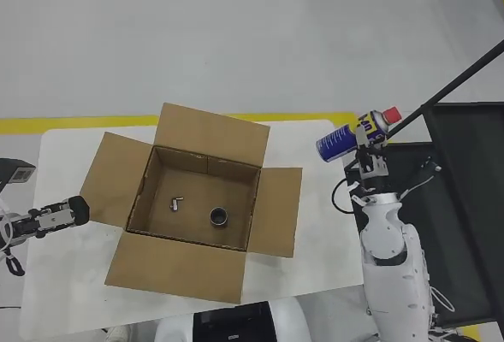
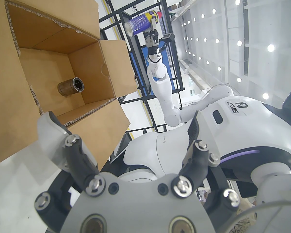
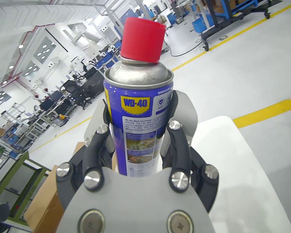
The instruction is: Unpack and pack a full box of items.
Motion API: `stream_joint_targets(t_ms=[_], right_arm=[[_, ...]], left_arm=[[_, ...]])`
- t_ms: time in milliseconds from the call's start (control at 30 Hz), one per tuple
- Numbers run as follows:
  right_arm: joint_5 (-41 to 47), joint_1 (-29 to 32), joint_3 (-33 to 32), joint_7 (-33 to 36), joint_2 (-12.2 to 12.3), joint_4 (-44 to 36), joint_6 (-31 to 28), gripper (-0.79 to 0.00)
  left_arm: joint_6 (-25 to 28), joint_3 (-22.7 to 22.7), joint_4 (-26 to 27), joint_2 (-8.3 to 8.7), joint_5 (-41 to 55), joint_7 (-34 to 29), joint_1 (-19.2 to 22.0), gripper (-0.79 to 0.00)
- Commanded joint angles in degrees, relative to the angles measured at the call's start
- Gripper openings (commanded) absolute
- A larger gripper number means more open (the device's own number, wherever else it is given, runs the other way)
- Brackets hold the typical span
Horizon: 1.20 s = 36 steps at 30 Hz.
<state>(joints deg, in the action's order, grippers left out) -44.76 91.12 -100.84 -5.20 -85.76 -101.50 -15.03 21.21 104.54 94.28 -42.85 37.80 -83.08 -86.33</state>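
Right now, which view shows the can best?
Right wrist view: the can is close up, red cap and label clear. The top view shows it small, from above; the left wrist view, far off, base toward the camera.

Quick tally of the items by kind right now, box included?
Box: 1
Spray can: 1, in the right claw
Metal cylinder: 1, in the box
Small metal fitting: 1, in the box
Total: 4
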Motion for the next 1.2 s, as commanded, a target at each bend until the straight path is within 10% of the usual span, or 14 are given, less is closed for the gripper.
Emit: stream_joint_targets(t_ms=[0,367,1167], right_arm=[[-5.53,-0.38,0.71,-5.52,0.02,3.76,0.06,-0.785],[-23.49,-2.96,7.47,-27.4,-0.37,22.56,6.93,-0.785],[-28.08,-19.49,10.45,-40.59,-0.27,53.98,13.82,-0.785]], left_arm=[[0.0,0.0,0.0,0.0,0.0,0.0,0.0,0.0],[0.0,0.0,0.0,0.0,0.0,0.0,0.0,0.0],[0.0,0.0,0.0,0.0,0.0,0.0,0.0,0.0]])
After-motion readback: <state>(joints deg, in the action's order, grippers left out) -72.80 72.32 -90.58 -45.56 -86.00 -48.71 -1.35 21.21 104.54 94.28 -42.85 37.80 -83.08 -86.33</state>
